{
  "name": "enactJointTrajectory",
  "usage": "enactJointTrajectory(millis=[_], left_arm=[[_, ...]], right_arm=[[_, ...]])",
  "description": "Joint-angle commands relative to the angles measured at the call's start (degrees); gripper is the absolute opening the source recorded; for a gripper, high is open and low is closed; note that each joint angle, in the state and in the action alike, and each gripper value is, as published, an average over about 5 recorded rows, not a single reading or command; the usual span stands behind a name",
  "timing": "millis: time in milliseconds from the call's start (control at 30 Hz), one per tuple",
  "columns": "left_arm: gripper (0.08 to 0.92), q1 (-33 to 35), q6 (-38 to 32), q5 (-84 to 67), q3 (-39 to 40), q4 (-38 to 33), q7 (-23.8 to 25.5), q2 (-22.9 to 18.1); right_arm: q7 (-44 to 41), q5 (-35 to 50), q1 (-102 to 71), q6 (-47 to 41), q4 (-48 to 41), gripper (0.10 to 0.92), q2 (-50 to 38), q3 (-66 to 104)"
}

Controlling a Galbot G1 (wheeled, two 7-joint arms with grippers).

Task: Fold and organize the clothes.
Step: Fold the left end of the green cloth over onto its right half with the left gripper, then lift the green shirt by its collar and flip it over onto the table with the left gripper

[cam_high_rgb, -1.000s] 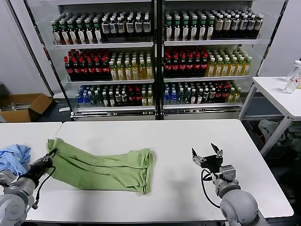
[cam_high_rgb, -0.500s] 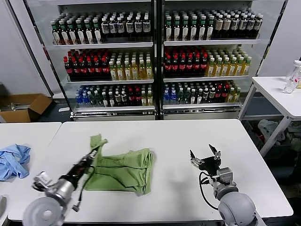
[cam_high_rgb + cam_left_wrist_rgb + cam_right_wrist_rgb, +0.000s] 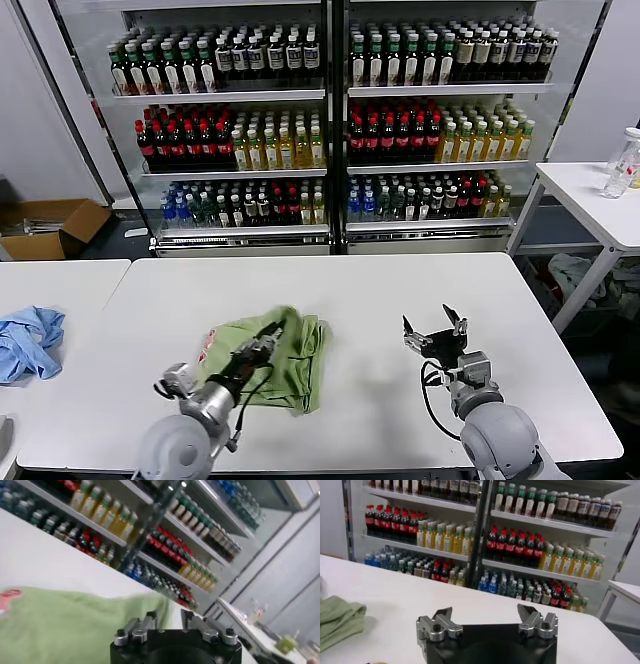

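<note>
Head view: my left gripper (image 3: 272, 332) sits over the green polo shirt (image 3: 300, 352), near the middle of the white table (image 3: 400, 290), with the arm reaching in from the near-left.
What changed: a second ago the shirt lay stretched long across the left part of the table, its far-left end pinched in my left gripper. I have since carried that end over to the right, and the shirt is now a compact bundle.
Fold: the carried half lies on top of the right half; a bit of the red-and-white print (image 3: 207, 345) shows at the bundle's left edge.
Left hand: from the left wrist view the fingers (image 3: 145, 622) stand partly apart with no cloth between them that I can see, so I judge I am letting go.
Right hand: my right gripper (image 3: 436, 328) waits above the table well to the right of the shirt, fingers spread wide and empty, same place as before.
Other cloth: the light blue garment (image 3: 28, 340) lies on the neighbouring table at far left, untouched.
Meaning for the task: one fold looks laid down; I judge it needs tidying, since the edges look uneven.
</note>
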Motion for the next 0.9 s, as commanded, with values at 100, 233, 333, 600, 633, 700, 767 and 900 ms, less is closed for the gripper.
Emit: enactJointTrajectory(millis=[100,233,333,600,633,700,767,900], left_arm=[[0.518,1.5,-1.3,23.6,-0.9,0.1,-2.9,0.5],[0.639,5.1,-2.4,29.0,-6.7,1.4,-5.9,3.0],[0.725,7.6,-1.4,29.9,-10.5,2.6,-7.0,3.8],[0.821,9.2,2.7,27.0,-11.5,5.2,-7.4,4.9],[0.822,8.7,3.2,26.7,-11.1,5.5,-7.1,4.7],[0.822,8.0,4.2,26.2,-10.2,5.8,-6.2,4.2],[0.823,7.1,5.6,24.5,-9.4,6.1,-5.5,3.6],[0.822,5.3,7.6,21.7,-8.5,8.1,-5.1,2.9]], right_arm=[[0.2,0.4,0.6,-0.5,-0.3,0.823,-0.7,0.2],[0.2,0.4,1.2,-0.7,-0.5,0.823,-0.5,-0.4],[0.2,0.2,1.5,-0.9,-0.9,0.823,-0.2,-0.8],[0.2,0.0,2.2,-1.2,-1.5,0.823,0.0,-1.0],[0.2,0.0,2.2,-1.2,-1.5,0.823,-0.1,-1.0],[0.1,0.0,2.2,-1.2,-1.3,0.823,-0.1,-0.9],[0.1,-0.1,2.1,-1.3,-0.9,0.823,-0.2,-0.8],[0.0,-0.2,1.6,-1.3,-0.3,0.823,-0.4,-0.5]])
